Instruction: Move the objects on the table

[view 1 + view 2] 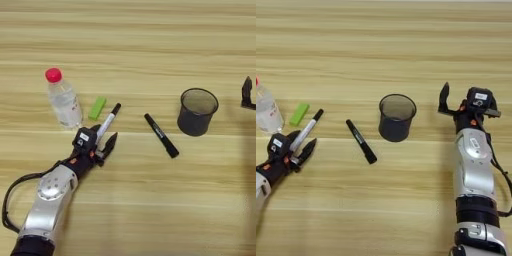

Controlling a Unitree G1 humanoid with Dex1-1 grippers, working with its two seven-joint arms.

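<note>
Left eye view puts the left gripper (pixel 103 143) at lower left of centre, its black fingers spread around the lower end of the white marker (pixel 107 125). One finger (pixel 111 142) lies to the marker's right and the gripper body sits on its left; whether either pad touches the barrel cannot be told. The marker lies flat on the table (pixel 150 50), slanting up to the right, black cap uppermost, just right of a green block (pixel 97 107). The bottle (pixel 63 99) stands upright at left, near the gripper but apart from it.

The step in hand looks like releasing the marker. To do it well, the fingers should open clear of the barrel, and the empty gripper should lift straight up, since a sideways swing could knock the bottle or nudge the green block.

The right gripper (pixel 448 100) rests idle at right, beside the mesh cup (pixel 397 117), fingers spread. A black marker (pixel 161 135) lies at centre.
</note>
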